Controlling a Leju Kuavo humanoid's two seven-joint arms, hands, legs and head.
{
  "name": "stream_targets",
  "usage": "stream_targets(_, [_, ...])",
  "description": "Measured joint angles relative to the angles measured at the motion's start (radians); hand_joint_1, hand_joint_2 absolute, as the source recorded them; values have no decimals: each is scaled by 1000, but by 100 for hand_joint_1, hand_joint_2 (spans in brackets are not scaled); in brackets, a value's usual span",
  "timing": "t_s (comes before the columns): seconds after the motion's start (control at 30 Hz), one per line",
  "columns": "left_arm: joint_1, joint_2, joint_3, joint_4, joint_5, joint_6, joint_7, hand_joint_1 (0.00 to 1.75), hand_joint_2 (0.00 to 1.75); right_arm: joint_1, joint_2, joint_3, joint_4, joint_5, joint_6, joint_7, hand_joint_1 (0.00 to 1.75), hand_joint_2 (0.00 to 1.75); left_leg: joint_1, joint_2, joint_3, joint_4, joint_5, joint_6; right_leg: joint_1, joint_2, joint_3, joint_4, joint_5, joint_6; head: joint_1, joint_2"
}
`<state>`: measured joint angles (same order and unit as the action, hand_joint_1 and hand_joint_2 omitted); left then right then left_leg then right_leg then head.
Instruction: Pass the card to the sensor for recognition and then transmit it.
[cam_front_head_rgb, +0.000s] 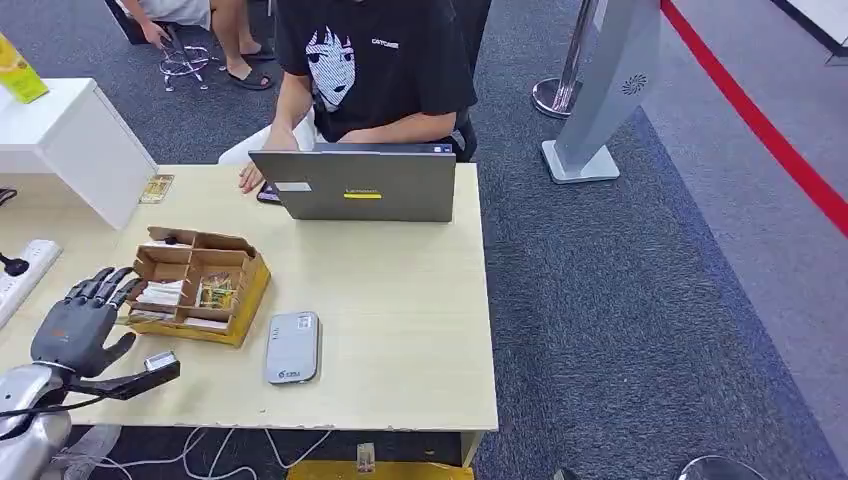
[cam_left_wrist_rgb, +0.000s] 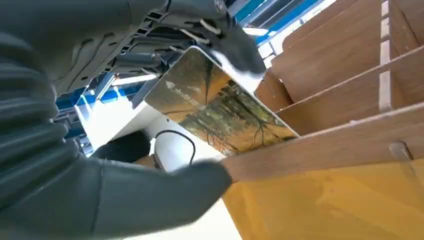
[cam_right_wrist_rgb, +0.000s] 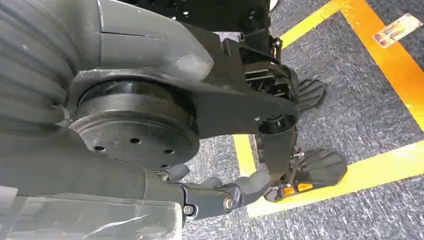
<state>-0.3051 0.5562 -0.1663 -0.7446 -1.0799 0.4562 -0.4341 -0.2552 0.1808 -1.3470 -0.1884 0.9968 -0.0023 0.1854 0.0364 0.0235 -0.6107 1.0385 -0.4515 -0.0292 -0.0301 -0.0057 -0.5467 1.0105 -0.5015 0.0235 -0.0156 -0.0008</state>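
The left hand (cam_front_head_rgb: 80, 325) is reaching over the cardboard box (cam_front_head_rgb: 200, 285) on the pale wooden worktop (cam_front_head_rgb: 400, 300), its dark fingers (cam_left_wrist_rgb: 235, 45) still open around a glossy rectangular card (cam_left_wrist_rgb: 220, 112) printed with trees. The card is tilting, its long axis slanting down into a compartment. Other compartments are holding cards. A rounded grey sensor (cam_front_head_rgb: 293, 347) is lying just beside the box. The right hand (cam_right_wrist_rgb: 225, 195) is hanging above carpet, fingers curled on nothing.
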Motion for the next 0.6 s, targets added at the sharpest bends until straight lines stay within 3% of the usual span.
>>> stream_targets(0.13, [0,0,0,3,13,7,-10,175,175,0,1,0,0,0,-2,0,0,175,0,0,0,0,0,0,0,0,0,0,0,0,0,0])
stream_targets(0.33, [6,-9,0,-12,64,81,-43,175,175,0,1,0,0,-2,-4,-7,0,175,0,0,0,0,0,0,0,0,0,0,0,0,0,0])
stream_targets(0.6, [13,-12,0,-37,68,103,-53,175,175,0,5,1,0,-2,-11,-8,0,175,0,0,0,0,0,0,0,0,0,0,0,0,0,0])
